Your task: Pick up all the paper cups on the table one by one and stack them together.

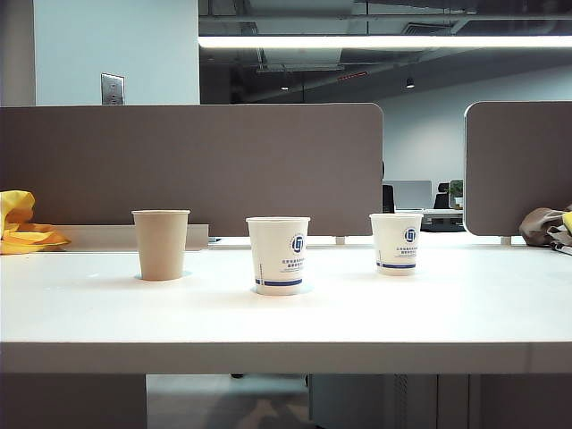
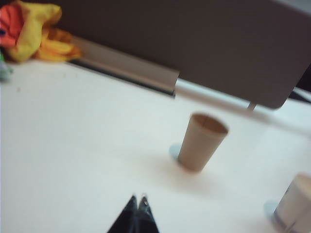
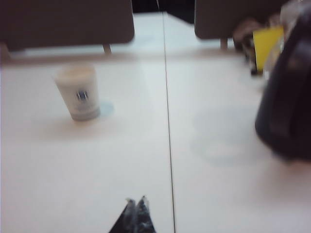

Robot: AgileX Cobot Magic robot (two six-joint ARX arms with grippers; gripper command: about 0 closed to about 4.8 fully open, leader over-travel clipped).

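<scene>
Three paper cups stand upright in a row on the white table (image 1: 286, 331). The tan-brown cup (image 1: 161, 244) is on the left, a white cup with a blue logo (image 1: 278, 255) in the middle, and another white logo cup (image 1: 396, 243) on the right. Neither arm shows in the exterior view. In the left wrist view my left gripper (image 2: 138, 198) is shut and empty, well short of the tan cup (image 2: 201, 141); a white cup (image 2: 296, 204) sits at the frame edge. My right gripper (image 3: 135, 200) is shut and empty, far from a white cup (image 3: 78, 92).
Brown-grey divider panels (image 1: 192, 165) stand behind the cups. A yellow cloth (image 1: 22, 223) lies at the far left of the table. A dark bag (image 3: 286, 97) and a yellow item (image 3: 267, 46) sit on the right side. A seam (image 3: 167, 121) runs across the tabletop.
</scene>
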